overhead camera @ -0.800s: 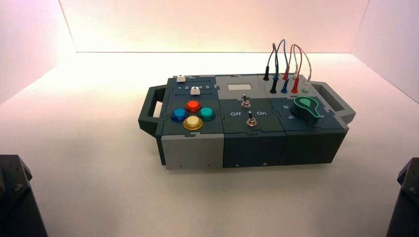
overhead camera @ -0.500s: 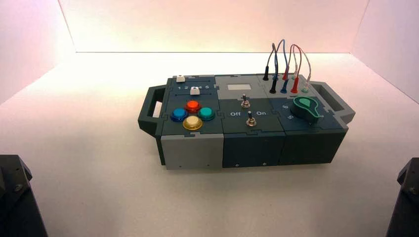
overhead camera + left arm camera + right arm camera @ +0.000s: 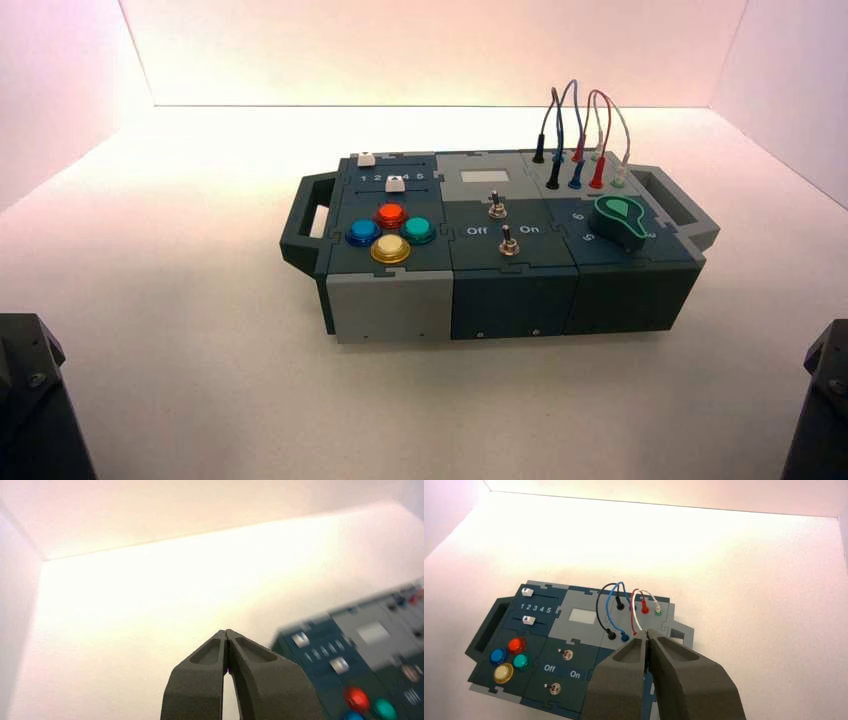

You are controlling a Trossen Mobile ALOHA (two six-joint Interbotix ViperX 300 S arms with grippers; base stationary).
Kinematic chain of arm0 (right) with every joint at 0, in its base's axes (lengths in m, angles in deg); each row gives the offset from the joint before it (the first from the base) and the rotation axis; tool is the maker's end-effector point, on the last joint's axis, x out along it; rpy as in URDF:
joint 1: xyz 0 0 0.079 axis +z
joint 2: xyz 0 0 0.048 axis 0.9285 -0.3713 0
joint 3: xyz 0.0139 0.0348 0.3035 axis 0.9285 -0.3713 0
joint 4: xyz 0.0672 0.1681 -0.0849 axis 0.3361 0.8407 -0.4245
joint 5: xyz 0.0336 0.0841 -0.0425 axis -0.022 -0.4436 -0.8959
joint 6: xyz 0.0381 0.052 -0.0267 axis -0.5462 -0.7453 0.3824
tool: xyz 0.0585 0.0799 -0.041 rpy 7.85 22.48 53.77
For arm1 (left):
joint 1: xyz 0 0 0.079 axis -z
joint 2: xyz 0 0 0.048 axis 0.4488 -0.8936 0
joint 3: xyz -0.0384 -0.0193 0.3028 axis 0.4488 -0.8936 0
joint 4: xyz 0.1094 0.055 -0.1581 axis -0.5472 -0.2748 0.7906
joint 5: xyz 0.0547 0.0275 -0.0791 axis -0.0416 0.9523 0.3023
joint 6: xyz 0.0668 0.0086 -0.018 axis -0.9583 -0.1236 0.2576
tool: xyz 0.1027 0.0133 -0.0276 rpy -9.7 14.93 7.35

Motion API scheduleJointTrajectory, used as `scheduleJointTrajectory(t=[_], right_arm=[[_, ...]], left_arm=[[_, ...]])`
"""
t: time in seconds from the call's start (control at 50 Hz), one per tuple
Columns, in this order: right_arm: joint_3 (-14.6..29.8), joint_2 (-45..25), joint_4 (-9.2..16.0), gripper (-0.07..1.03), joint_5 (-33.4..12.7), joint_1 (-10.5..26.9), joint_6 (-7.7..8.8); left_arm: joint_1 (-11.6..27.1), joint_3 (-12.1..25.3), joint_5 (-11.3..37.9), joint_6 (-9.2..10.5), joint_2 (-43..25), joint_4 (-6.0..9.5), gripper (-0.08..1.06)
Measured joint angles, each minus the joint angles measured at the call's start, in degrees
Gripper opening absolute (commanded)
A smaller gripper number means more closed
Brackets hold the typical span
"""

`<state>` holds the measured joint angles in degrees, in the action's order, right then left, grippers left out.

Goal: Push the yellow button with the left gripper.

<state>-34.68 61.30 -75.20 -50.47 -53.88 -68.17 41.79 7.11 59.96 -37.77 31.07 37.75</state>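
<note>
The yellow button (image 3: 390,249) sits on the box (image 3: 390,305), near its front edge and toward its left end. It is the front 1 of 4 round buttons: the blue button (image 3: 363,233) is just behind it to the left, the green button (image 3: 417,231) is just behind it to the right, and the red button (image 3: 391,215) is behind it.

There is nothing to pick up here. The yellow button looks smooth, hard and a bit slippery, with a round top, so a push off to 1 side could slide away. I guess it is springy and needs just a small press, straight down on the middle of its top. The box looks big and steady, but a hard shove might slide it.

The left gripper (image 3: 225,632) is well apart from the box, out to its left and in front. Its 2 fingers are closed together, holding nothing, which makes a good tip for poking. The right gripper (image 3: 648,633) waits to the right of the yellow button.
</note>
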Motion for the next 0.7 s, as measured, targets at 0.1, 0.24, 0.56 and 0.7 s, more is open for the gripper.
scheduleJointTrajectory(t=[0.1,0.24,0.56,0.7], right_arm=[[0.0,-0.1,0.0,-0.02,0.1,-0.1,-0.09],[0.0,0.0,0.0,-0.02,0.0,-0.1,-0.18],[0.0,-0.4,0.0,-0.02,0.1,-0.1,-0.18],[0.0,-0.5,-0.1,-0.02,0.0,-0.1,-0.26]], left_arm=[[6.2,1.2,2.9,0.0,-5.1,0.0,-0.03],[14.1,2.5,5.9,0.0,-10.6,0.26,-0.03],[26.5,4.4,8.6,0.0,-16.3,1.67,-0.03],[30.5,4.9,8.6,0.0,-18.5,1.85,-0.03]])
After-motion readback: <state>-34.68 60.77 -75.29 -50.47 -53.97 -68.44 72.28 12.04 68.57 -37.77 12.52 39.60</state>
